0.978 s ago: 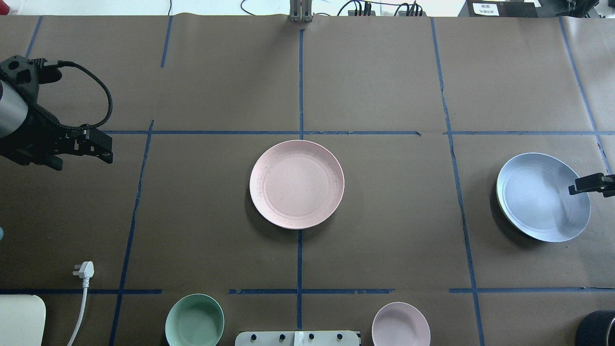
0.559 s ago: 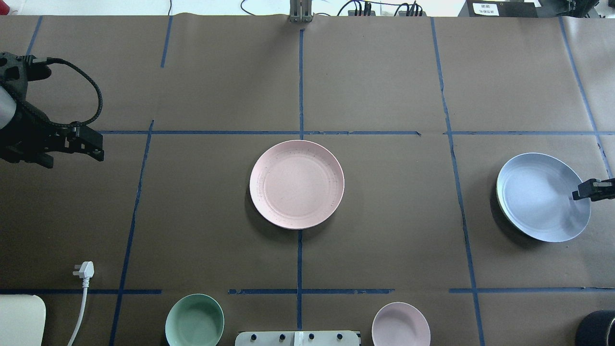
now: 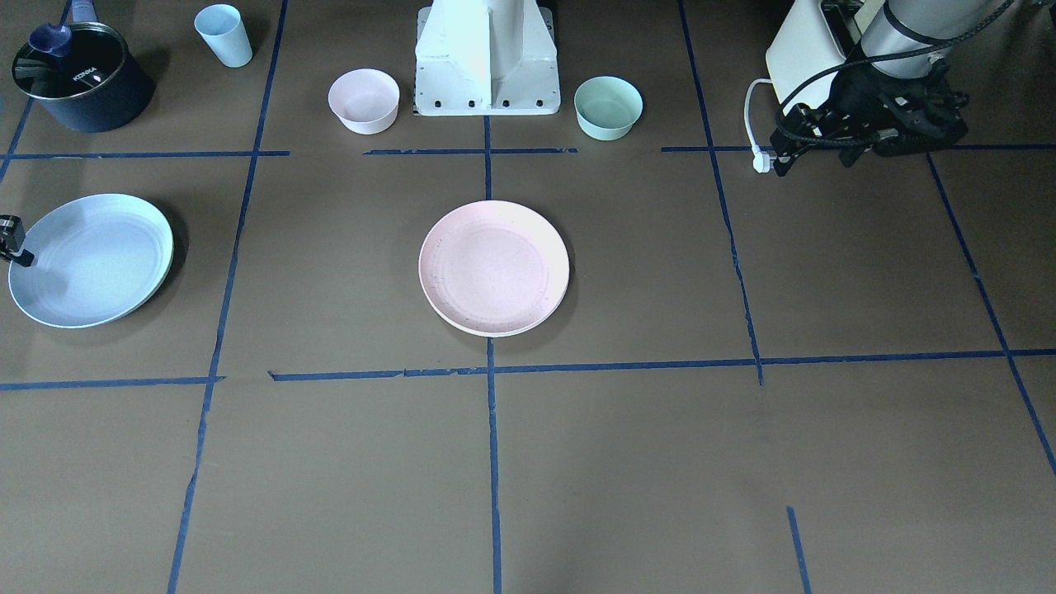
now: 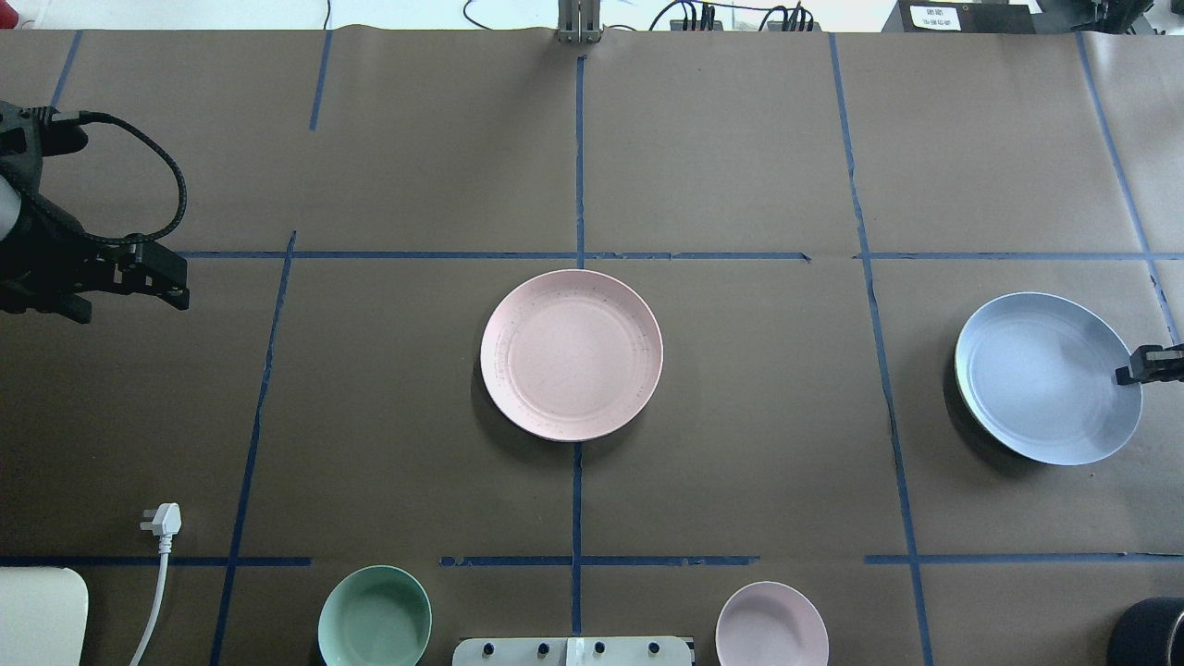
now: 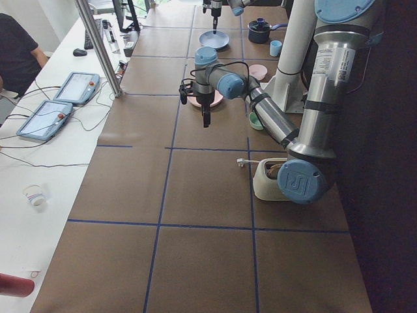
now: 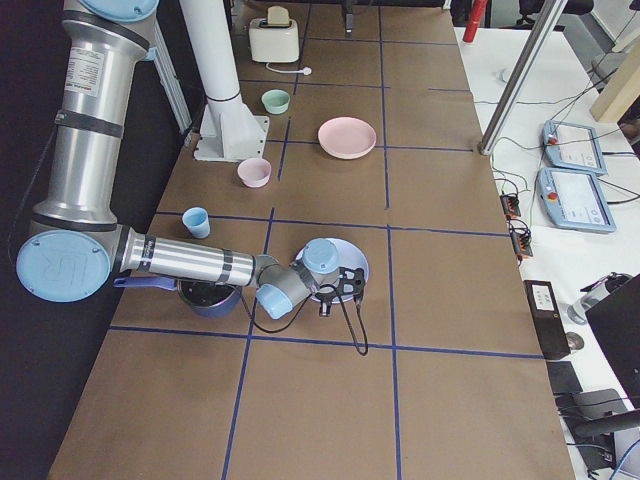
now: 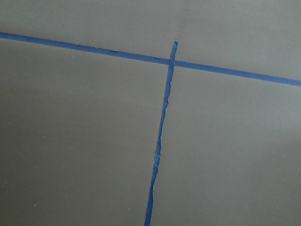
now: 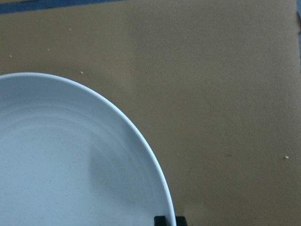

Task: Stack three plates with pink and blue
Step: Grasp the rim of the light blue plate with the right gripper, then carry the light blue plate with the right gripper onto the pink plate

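The pale pink plate (image 4: 571, 354) lies flat at the table's middle, also in the front view (image 3: 493, 268). The light blue plate (image 4: 1045, 377) sits at the right, tilted on the cream-white plate (image 4: 959, 396), of which only a thin rim shows; both also show in the front view (image 3: 82, 260) (image 3: 169, 252). My right gripper (image 4: 1121, 375) is at the blue plate's right rim. In the right wrist view its fingertips (image 8: 160, 220) straddle that rim closely. My left gripper (image 4: 178, 287) hangs over bare table at the far left; it is open.
A mint bowl (image 4: 375, 618) and a small pink bowl (image 4: 771, 625) stand near the robot's base. A white plug and cable (image 4: 159, 523) and a toaster (image 4: 37, 615) are front left. A dark pot (image 3: 81, 76) and a blue cup (image 3: 224, 35) stand front right.
My left arm has drawn back to the left. My right gripper has nearly closed at the blue plate's rim, and the plate's right edge has moved slightly right.
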